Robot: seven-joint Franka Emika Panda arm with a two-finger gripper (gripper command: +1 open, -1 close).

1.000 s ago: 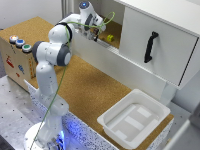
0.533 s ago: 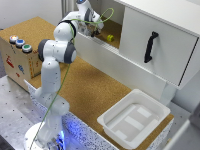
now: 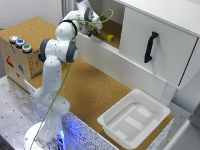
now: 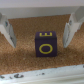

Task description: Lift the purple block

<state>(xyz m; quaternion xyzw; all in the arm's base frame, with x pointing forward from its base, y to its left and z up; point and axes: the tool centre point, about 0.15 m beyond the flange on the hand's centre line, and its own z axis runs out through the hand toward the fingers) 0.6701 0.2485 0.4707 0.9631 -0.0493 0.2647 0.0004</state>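
While the purple block rests on the cork floor of the cabinet, the gripper straddles it — fingers spread, not touching.

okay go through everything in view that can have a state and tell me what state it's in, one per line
hand: open, fingers either side of the purple block, not touching it
purple block: resting on the cork surface, not lifted
cabinet door: slid aside, leaving the compartment with the arm open
white bin: upright, empty
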